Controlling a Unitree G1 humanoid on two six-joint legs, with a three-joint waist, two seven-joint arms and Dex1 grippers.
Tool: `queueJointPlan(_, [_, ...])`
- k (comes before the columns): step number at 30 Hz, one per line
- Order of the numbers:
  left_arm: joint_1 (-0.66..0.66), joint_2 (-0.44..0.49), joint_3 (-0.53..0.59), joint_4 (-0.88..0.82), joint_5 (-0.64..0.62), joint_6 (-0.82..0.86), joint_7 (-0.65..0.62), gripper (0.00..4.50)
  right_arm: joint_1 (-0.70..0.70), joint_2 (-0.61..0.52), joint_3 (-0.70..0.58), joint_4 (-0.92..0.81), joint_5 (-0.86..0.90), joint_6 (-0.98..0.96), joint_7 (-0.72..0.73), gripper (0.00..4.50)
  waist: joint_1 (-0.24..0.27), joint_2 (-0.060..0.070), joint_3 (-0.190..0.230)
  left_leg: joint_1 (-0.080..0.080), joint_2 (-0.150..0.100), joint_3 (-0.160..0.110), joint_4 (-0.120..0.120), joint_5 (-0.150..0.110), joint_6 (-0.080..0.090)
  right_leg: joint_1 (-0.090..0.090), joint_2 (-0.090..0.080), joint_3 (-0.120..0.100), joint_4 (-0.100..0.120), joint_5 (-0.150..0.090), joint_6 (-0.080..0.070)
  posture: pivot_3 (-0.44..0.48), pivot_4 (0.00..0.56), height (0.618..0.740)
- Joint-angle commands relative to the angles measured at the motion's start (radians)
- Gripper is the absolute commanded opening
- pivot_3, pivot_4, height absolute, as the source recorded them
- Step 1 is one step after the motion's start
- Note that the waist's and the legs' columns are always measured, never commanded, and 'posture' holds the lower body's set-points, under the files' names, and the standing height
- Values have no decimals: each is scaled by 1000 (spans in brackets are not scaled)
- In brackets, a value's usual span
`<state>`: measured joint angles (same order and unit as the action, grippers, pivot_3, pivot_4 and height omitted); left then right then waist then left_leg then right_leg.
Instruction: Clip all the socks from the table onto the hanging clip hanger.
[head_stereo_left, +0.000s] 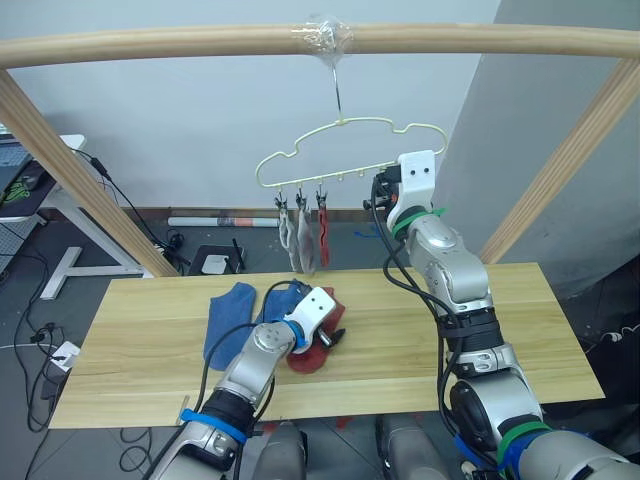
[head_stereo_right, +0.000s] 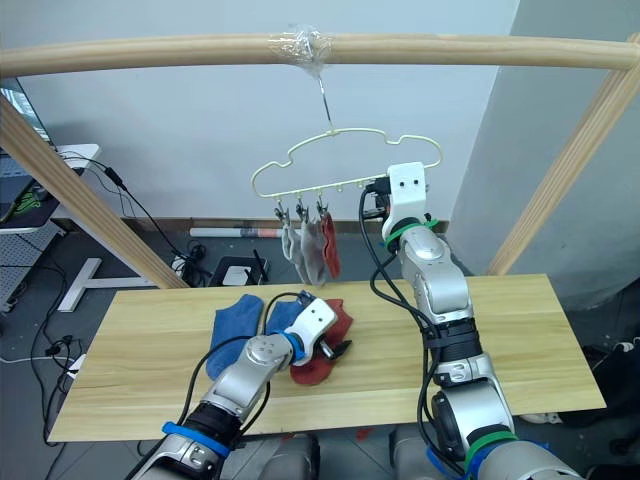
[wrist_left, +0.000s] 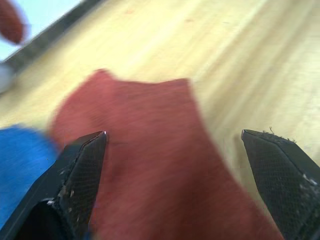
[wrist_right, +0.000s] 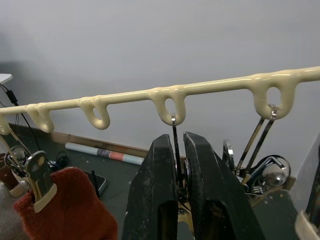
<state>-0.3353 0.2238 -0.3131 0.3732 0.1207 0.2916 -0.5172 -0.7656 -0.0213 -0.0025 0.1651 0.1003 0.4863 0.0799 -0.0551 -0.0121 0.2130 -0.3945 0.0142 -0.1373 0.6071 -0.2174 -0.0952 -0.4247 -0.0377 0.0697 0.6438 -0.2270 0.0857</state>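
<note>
**Socks: three clipped, the fourth about to be picked up**

Socks of soft fabric are split between two places: two light grey ones (head_stereo_left: 297, 240) and one rust-red sock (head_stereo_left: 325, 232) hang from clips on the thin pale-yellow wire hanger (head_stereo_left: 345, 150), while a second rust-red sock (head_stereo_left: 308, 355) and two blue socks (head_stereo_left: 232, 315) lie on the long light-wood table (head_stereo_left: 520, 330).

The left gripper (wrist_left: 175, 165) hovers wide open over the red sock on the table, holding nothing; it likely needs to descend and close on the fabric.

The right gripper (wrist_right: 179, 170) is pinched shut on a metal clip (wrist_right: 176, 150) beside the hung socks, probably readying it.

A round wooden pole frame (head_stereo_left: 300, 40) carries the hanger; cables (head_stereo_left: 130, 200) trail across the dark floor behind.
</note>
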Motion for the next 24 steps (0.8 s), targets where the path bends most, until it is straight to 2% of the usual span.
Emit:
queueJointPlan(1, [-13,-2,-27,44,26,-26,-8,4478,-8,-4,-12,-27,0,-4,-9,0,0,0,0,0,0,0,0,0,0,0,0,0,0,0,0,11,183,740])
queueJointPlan(4, [-17,-3,-38,114,41,-43,-4,4478,-3,-3,-10,-40,1,5,-9,0,1,0,0,0,0,0,1,0,0,1,0,0,0,0,0,4,178,740])
queueJointPlan(7, [-13,-1,1,134,16,-34,11,3963,2,-5,-9,-49,0,10,-8,0,1,0,0,1,0,0,1,0,0,1,0,0,0,0,0,7,174,740])
queueJointPlan(15, [20,14,23,98,-3,-48,-10,1718,9,-19,-32,-51,15,27,-4,0,-1,-1,-1,2,0,0,1,0,0,2,0,0,1,0,0,0,172,740])
queueJointPlan(22, [34,5,13,68,-2,-75,-26,39,9,-24,-56,-52,38,47,0,0,1,-1,-1,2,0,0,1,0,0,2,0,0,0,0,0,10,161,740])
queueJointPlan(24, [50,-15,45,7,-48,-122,-29,14,5,-36,-85,-72,67,91,3,0,2,-1,-1,2,0,0,1,0,0,3,0,0,0,0,0,18,158,740])
